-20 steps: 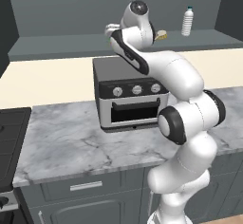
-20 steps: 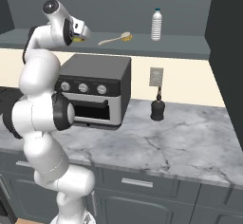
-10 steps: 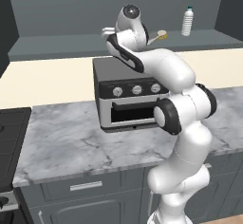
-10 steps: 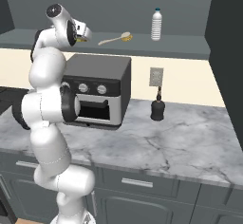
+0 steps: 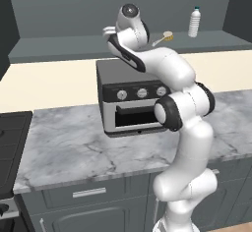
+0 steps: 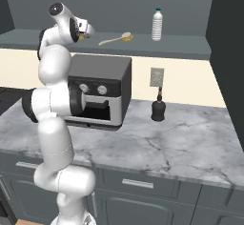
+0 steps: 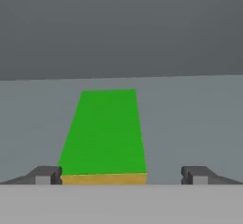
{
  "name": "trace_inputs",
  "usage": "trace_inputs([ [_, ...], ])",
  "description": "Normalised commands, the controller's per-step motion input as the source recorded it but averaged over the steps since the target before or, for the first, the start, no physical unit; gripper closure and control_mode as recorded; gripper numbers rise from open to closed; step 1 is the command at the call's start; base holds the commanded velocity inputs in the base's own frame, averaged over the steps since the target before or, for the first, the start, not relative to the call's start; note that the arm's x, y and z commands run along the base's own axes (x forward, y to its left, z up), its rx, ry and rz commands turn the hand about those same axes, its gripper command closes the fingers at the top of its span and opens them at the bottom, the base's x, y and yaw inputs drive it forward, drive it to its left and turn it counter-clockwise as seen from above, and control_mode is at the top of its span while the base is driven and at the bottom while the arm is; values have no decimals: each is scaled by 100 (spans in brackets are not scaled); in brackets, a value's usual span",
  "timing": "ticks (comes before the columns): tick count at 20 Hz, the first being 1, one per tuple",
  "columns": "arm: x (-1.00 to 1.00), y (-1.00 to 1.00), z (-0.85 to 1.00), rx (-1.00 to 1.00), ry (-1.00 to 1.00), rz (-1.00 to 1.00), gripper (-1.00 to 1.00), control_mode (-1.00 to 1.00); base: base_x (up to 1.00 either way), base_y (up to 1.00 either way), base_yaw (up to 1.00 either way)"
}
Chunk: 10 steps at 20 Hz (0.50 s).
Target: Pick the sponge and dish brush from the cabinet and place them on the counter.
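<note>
Grey cabinet (image 7: 190, 118) shelf under the hand, nothing moved off it yet, so you're at the very start: sponge and dish brush both up there, counter (image 5: 74, 147) has neither. Fingers (image 7: 45, 174) stand spread wide, holding nothing; in the hand view the tips sit at 7 and 5 o'clock, sponge (image 7: 104, 133) lying flat on the shelf just ahead. It sits off-centre: its near yellow edge is close beside the 7 o'clock tip, with a clear gap to the 5 o'clock one; touching or not, can't tell. Gripper (image 6: 86, 32) in the right base view is up at shelf height, above the toaster oven (image 6: 102, 88). Dish brush (image 6: 116, 39) lies at about 3 o'clock from it, well apart, with the clear bottle (image 6: 157, 25) further along. My read: you'll want to centre on the sponge, reach in, then close. Both picks and both placements remain.
</note>
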Motion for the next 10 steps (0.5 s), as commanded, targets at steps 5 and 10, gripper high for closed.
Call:
trace_inputs([
  [5,-3,0,-1,-2,-2,1,-100,-100,0,0,0],
  [10,-47,0,1,-1,-13,4,-100,-100,0,0,0],
])
